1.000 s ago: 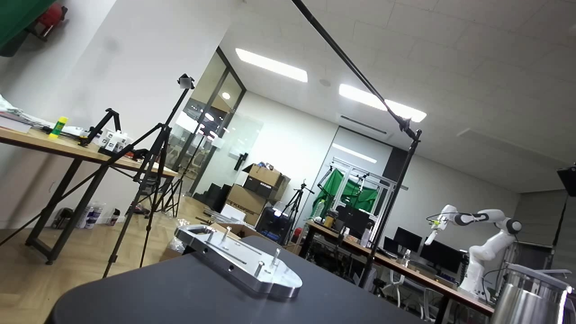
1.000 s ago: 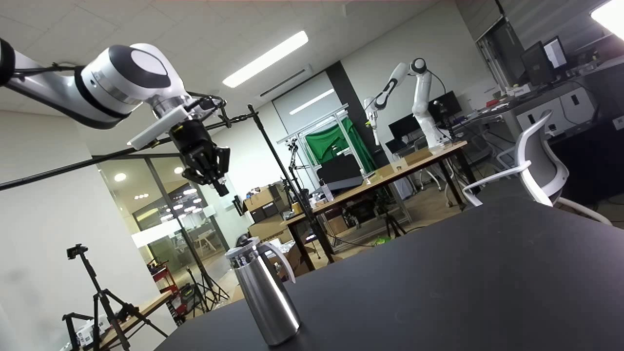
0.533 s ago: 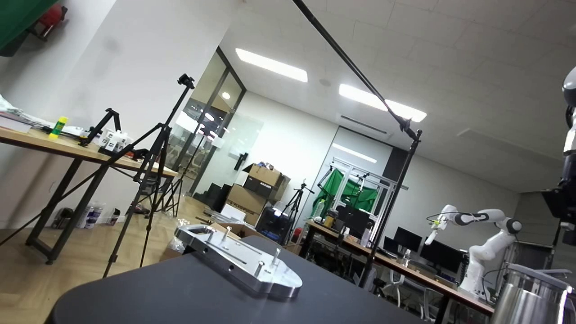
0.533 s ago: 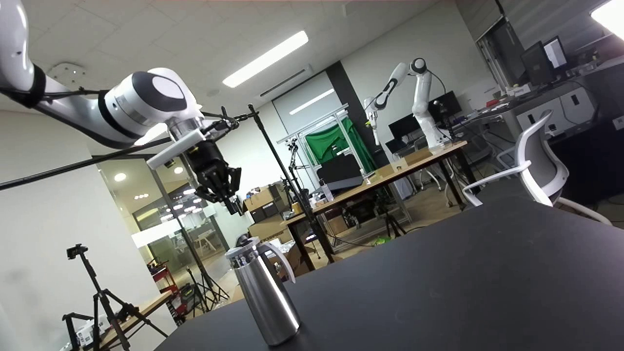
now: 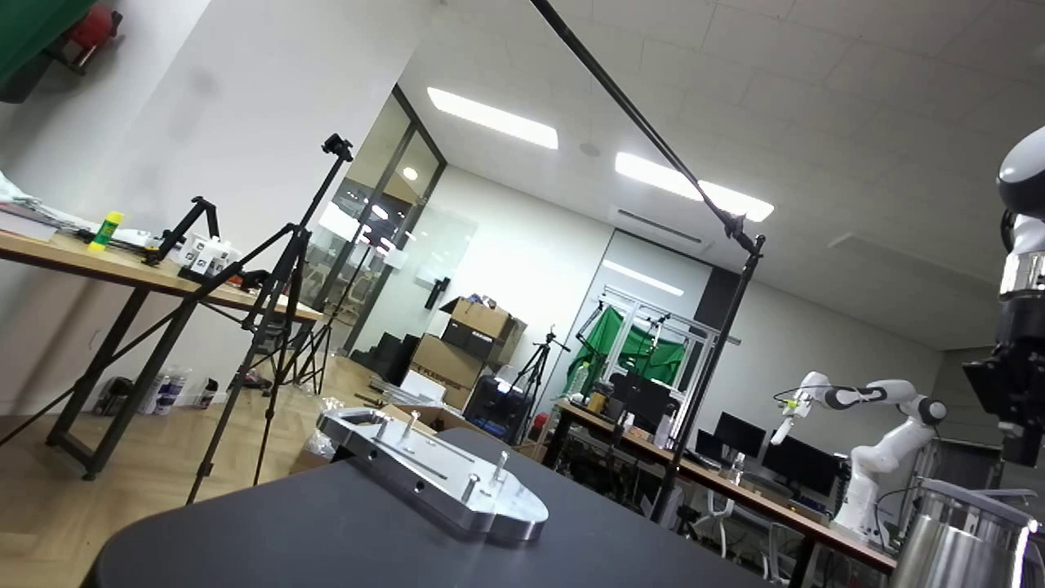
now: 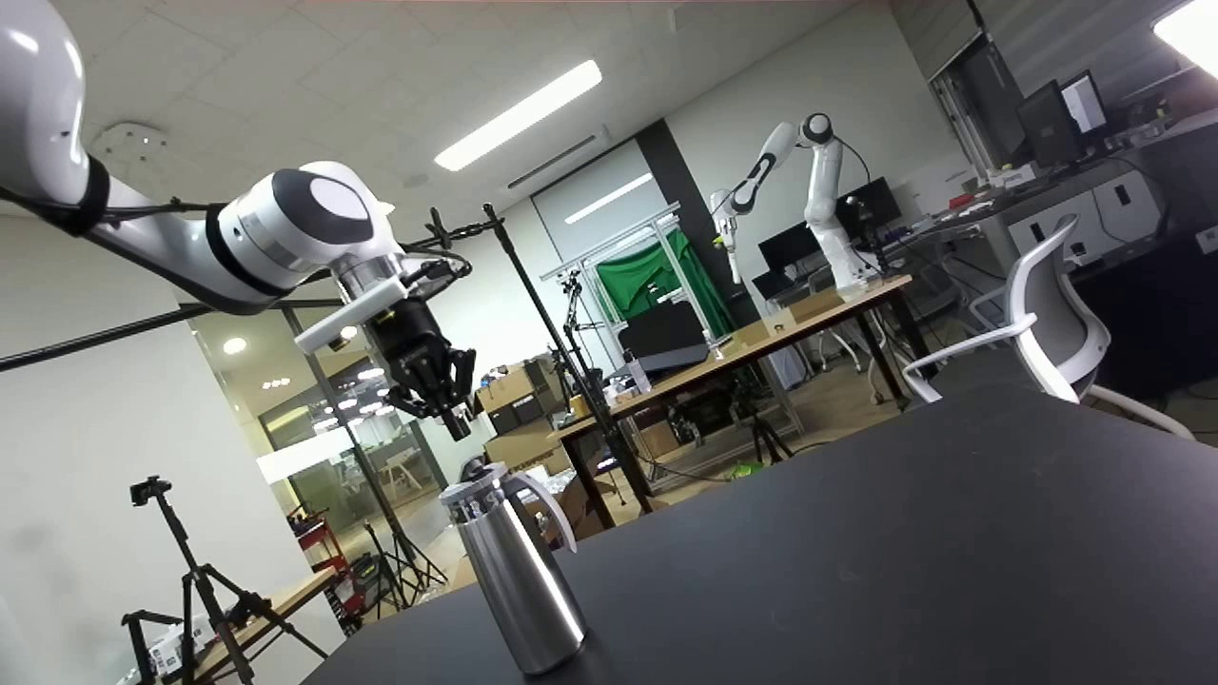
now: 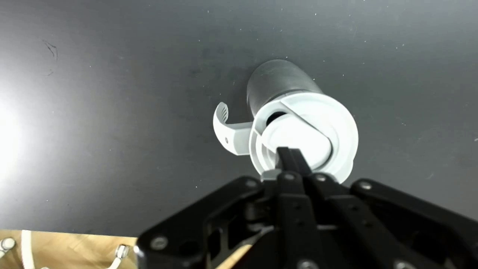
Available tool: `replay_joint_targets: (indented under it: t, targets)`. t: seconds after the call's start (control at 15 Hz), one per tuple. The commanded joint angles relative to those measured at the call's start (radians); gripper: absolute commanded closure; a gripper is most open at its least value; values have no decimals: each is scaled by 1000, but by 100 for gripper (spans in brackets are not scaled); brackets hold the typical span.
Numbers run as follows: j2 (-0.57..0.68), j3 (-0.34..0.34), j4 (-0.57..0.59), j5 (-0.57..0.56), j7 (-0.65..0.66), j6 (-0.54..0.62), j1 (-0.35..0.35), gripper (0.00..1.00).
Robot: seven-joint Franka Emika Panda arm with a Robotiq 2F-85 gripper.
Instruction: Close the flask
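One flask (image 6: pixel 520 578), handle (image 7: pixel 240 138) at nine o'clock in wrist view; one claw (image 7: pixel 290 151), pinched together, empty; off-centre pressing could topple flask.

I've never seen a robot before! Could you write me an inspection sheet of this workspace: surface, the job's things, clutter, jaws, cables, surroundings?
Surface: black table, with pale specks and faint scratch marks in the wrist view.
Job's things: steel flask, standing on the table; its pale lid is on, with a dark gap showing in it. Whether it seals, I cannot tell.
Clutter: metal plate on the table.
Jaws: shut, nothing seen between them; above the flask and apart from it in both exterior views.
Cables: black cable running along the arm; on the table, nothing seen.
Surroundings: second arm, tripods, boxes, chair.
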Motion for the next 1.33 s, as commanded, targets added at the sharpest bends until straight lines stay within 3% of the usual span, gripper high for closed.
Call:
replay_joint_targets:
  t: [0.0,0.87,1.27]
  targets:
    - [21,0,25,-28,22,-15,8,100]
    - [104,-10,23,-119,51,-19,20,100]
    - [75,1,20,-109,34,-29,22,100]
